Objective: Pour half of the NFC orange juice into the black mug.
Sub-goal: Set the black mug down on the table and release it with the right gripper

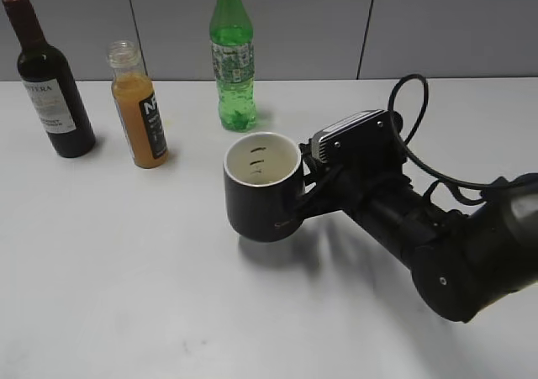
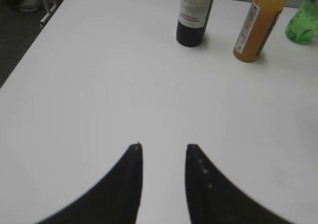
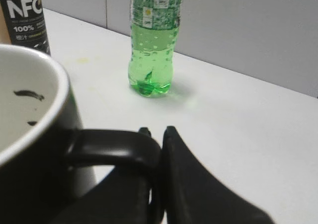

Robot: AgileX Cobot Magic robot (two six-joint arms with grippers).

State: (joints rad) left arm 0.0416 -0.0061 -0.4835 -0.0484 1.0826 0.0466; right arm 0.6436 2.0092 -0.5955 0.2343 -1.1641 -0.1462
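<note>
Just above the table, right claw grips black mug.

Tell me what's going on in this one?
The right gripper is shut on the handle of the black mug, which is held upright just off the table with nothing in it. The NFC orange juice stands untouched between a wine bottle and a green soda bottle. The left gripper hangs open over bare table.

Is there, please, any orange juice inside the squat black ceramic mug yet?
No, the squat black ceramic mug shows only its white inside with small dark marks.
</note>
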